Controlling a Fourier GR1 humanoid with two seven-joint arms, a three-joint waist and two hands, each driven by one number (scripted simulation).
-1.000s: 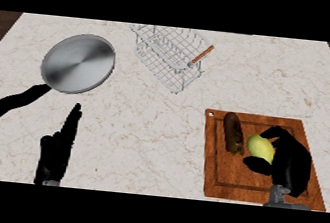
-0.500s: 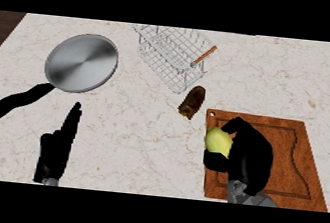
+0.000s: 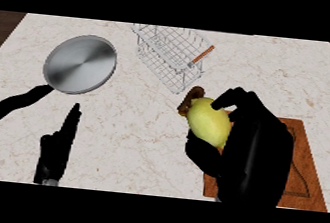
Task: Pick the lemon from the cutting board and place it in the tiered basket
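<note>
Lemon [image 3: 210,122] held in the right robot hand [image 3: 251,152], above the left edge of the cutting board [image 3: 305,172] and short of the tiered basket [image 3: 170,53].

Fingers and thumb of the right robot hand curl round the lemon, which shows only on its left side. The wire basket stands toward the far edge of the table [image 3: 290,70], its near rim just beyond the lemon; a release made too early would likely drop the lemon on the table outside the basket, and a low approach could catch the rim and push the basket away. A small brown object [image 3: 192,99], not identifiable, sits just behind the lemon on the path. A frying pan [image 3: 80,65] lies toward the far left corner, off the path. The left robot hand [image 3: 57,146] rests open near the front edge, fingers straight.
</note>
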